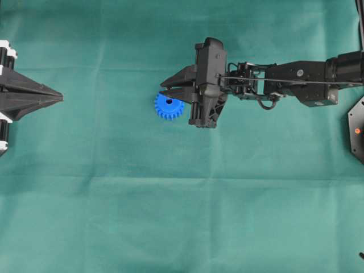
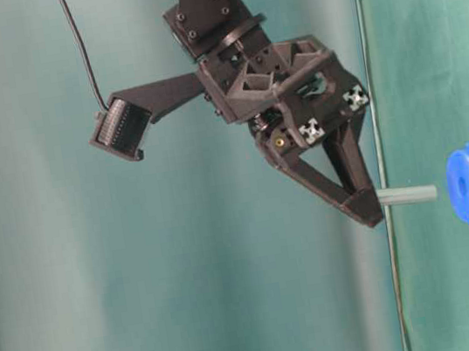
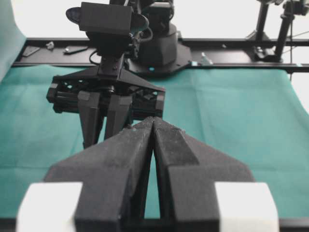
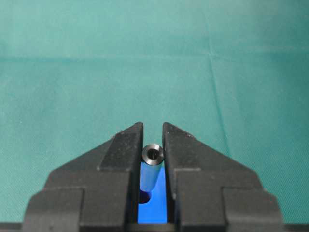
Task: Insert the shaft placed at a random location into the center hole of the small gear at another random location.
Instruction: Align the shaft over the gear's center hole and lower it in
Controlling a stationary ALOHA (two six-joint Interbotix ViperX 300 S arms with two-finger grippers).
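The small gear (image 1: 169, 106) is bright blue and lies flat on the green cloth just left of centre. Its dark center hole (image 1: 169, 101) faces up. My right gripper (image 1: 162, 88) hovers over the gear's far edge and is shut on the shaft (image 4: 150, 171), a short silvery pin held between the fingertips. In the table-level view the shaft (image 2: 407, 195) points at the gear's hub (image 2: 464, 185) with a small gap between them. In the right wrist view the gear (image 4: 157, 208) and the hole (image 4: 144, 197) show just under the pin. My left gripper (image 1: 60, 98) is shut and empty at the far left.
The right arm (image 1: 296, 77) stretches in from the right edge. A black mount (image 1: 357, 129) sits at the right border. The left wrist view shows the right gripper (image 3: 104, 121) ahead of my shut left fingers (image 3: 133, 145) and the black frame rail (image 3: 231, 43) behind.
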